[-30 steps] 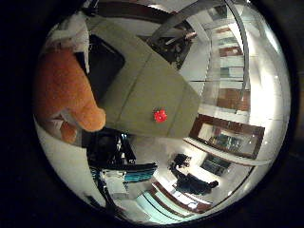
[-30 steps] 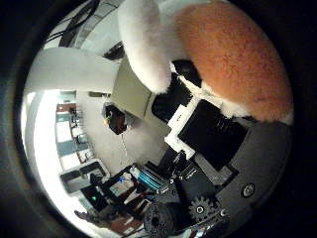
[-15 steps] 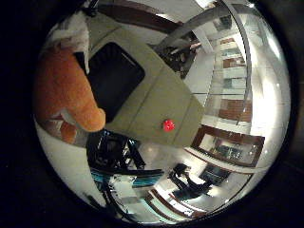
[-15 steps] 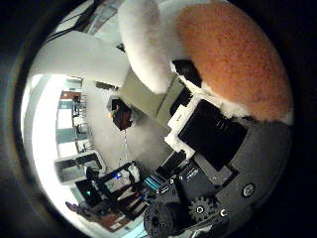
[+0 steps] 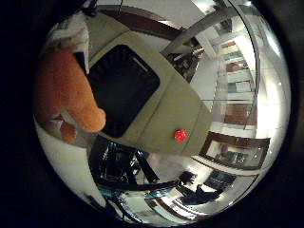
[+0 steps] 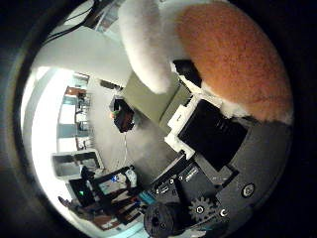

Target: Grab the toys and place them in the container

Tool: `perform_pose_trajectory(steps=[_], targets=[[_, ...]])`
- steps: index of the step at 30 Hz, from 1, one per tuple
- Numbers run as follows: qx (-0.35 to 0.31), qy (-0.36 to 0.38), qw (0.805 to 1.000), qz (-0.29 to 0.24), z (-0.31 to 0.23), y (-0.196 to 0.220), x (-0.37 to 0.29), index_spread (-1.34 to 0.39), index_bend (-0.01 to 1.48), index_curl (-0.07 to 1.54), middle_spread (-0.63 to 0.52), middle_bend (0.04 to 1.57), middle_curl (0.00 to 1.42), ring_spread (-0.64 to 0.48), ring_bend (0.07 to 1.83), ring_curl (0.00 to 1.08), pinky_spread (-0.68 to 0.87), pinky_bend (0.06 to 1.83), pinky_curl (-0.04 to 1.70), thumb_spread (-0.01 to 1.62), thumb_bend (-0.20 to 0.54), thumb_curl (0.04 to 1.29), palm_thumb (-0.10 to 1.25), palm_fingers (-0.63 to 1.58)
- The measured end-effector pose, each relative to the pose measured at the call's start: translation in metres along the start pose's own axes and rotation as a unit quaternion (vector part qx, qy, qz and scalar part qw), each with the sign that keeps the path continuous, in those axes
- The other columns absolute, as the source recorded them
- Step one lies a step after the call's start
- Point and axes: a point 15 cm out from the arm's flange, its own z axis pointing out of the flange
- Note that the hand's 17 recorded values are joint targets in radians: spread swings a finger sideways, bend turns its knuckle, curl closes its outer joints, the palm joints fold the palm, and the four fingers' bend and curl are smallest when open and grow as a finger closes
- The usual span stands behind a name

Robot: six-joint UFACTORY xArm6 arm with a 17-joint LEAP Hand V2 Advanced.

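While olive-grey table (image 5: 166, 118) lies well below palm, black container (image 5: 121, 92) sits on it, small red toy (image 5: 180, 135) on table just beside container. Room beyond: pale floor, glazed partitions, dark furniture. Hand (image 6: 213, 148) fingers curled round orange-and-white plush toy (image 6: 233, 59), which presses close against palm, held clear above table, near container.

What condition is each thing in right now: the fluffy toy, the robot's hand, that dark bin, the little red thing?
Orange and white plush toy: held against the palm, lifted off the table.
Hand: fingers curled on the plush toy.
Black container: open on the table, looks empty.
Small red toy: resting on the table beside the container, untouched.
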Motion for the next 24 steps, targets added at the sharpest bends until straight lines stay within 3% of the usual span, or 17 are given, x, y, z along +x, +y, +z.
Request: perform_pose_trajectory(steps=[4, 7, 10, 11, 14, 17, 21, 24], targets=[[-0.013, 0.002, 1.000, 0.006, 0.013, 0.004, 0.012, -0.27, 1.00, 0.82, -0.16, 1.22, 0.80, -0.26, 1.22, 0.87, -0.22, 1.32, 0.83, 1.10, -0.030, 0.65, 0.87, 1.08], [-0.015, 0.003, 1.000, 0.008, 0.014, 0.006, 0.017, -0.30, 0.78, 0.78, -0.16, 1.13, 0.76, -0.25, 1.18, 0.79, -0.29, 1.23, 0.75, 1.13, -0.032, 0.57, 0.80, 1.00], [-0.020, 0.004, 1.000, -0.004, 0.014, 0.008, 0.024, -0.31, 0.59, 0.75, -0.15, 1.00, 0.71, -0.24, 1.16, 0.73, -0.33, 1.13, 0.72, 1.15, -0.035, 0.50, 0.72, 0.74], [-0.023, 0.004, 1.000, -0.009, 0.014, 0.010, 0.027, -0.31, 0.50, 0.72, -0.12, 0.90, 0.67, -0.21, 1.14, 0.71, -0.32, 1.11, 0.71, 1.15, -0.033, 0.47, 0.68, 0.57], [-0.045, 0.002, 0.999, -0.025, 0.016, 0.021, 0.031, -0.29, 0.44, 0.66, 0.04, 0.76, 0.61, -0.03, 1.06, 0.66, -0.20, 1.00, 0.69, 1.14, -0.038, 0.41, 0.62, 0.25], [-0.063, 0.000, 0.997, -0.041, 0.018, 0.031, 0.037, -0.28, 0.36, 0.57, 0.17, 0.64, 0.52, 0.17, 1.03, 0.58, 0.05, 0.88, 0.62, 1.13, -0.029, 0.36, 0.57, 0.17], [-0.066, -0.001, 0.997, -0.049, 0.020, 0.033, 0.042, -0.28, 0.30, 0.50, 0.20, 0.54, 0.44, 0.25, 0.99, 0.51, 0.27, 0.75, 0.53, 1.11, -0.026, 0.33, 0.53, 0.12], [-0.078, -0.003, 0.996, -0.047, 0.028, 0.043, 0.044, -0.29, 0.27, 0.47, 0.18, 0.49, 0.41, 0.27, 0.94, 0.46, 0.33, 0.69, 0.48, 1.11, -0.023, 0.31, 0.53, 0.14]])
